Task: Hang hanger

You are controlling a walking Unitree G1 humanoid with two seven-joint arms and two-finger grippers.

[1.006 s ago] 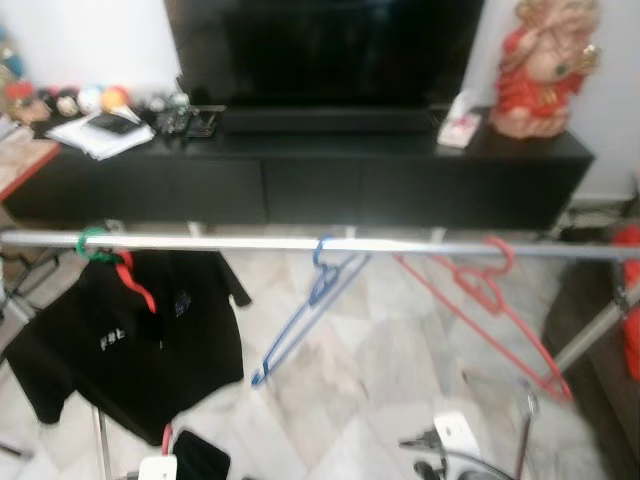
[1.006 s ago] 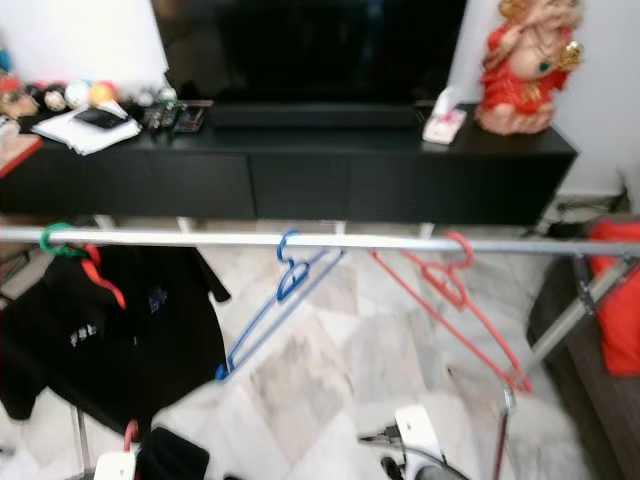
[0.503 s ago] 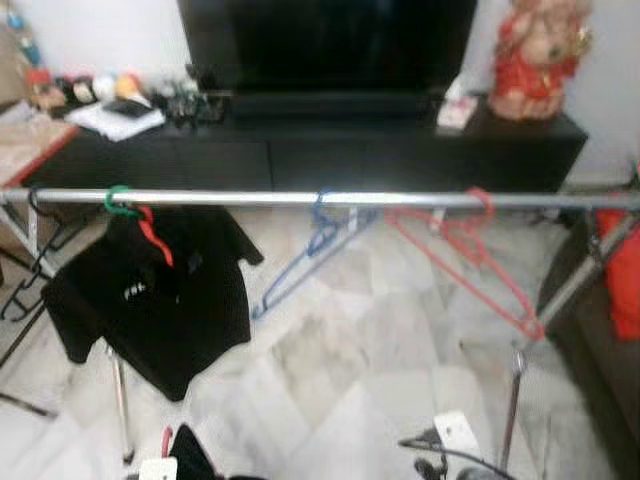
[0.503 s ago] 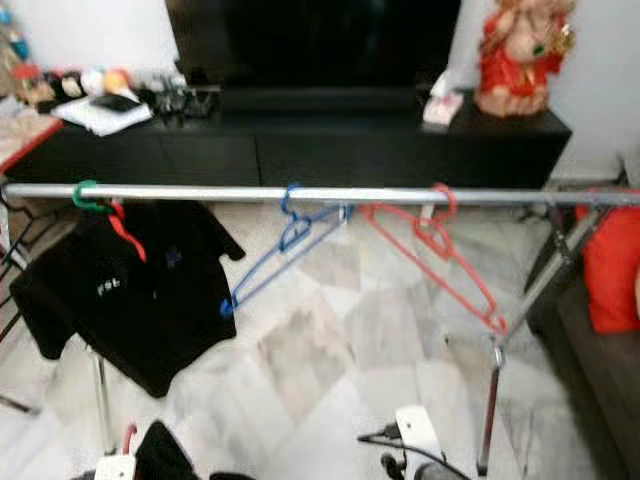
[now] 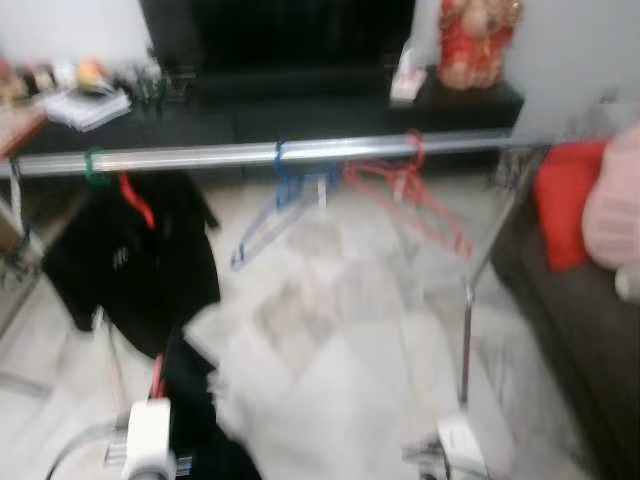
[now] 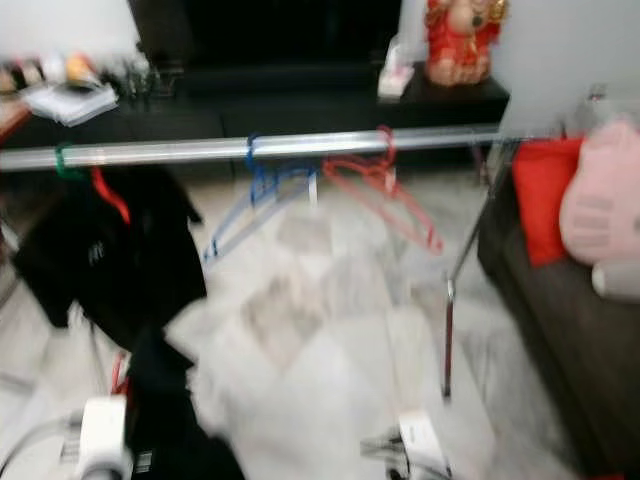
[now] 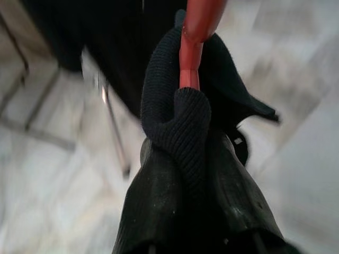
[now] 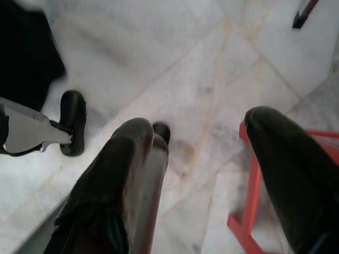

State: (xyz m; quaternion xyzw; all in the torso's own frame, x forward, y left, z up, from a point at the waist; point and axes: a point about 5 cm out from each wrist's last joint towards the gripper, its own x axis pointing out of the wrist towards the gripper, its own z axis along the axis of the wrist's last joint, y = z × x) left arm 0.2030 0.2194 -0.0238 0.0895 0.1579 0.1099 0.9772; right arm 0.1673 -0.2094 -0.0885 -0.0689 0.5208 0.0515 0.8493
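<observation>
A silver clothes rail [image 5: 330,149] crosses the room ahead. On it hang a green hook with a red hanger and black shirt [image 5: 130,250], a bare blue hanger [image 5: 272,200] and a bare red hanger [image 5: 405,190]. Low on the left, my left arm lifts a black garment [image 5: 190,395] on a red hanger [image 7: 193,32]. My left gripper [image 7: 188,174] is shut on that hanger's neck, with the knitted collar [image 7: 169,106] wrapped around it. My right gripper [image 8: 204,143] hangs open over the marble floor, holding nothing. The head views are blurred.
A black TV cabinet [image 5: 300,110] with a red statue [image 5: 470,40] stands behind the rail. A dark sofa [image 6: 560,330] with a red cushion [image 6: 540,195] and pink plush is at right. The rack's leg [image 5: 465,320] stands right of centre; a red frame [image 8: 249,206] lies on the floor.
The camera has swung to the right and the picture has blurred, bringing the sofa into view. My left arm with the black garment now shows higher at the lower left.
</observation>
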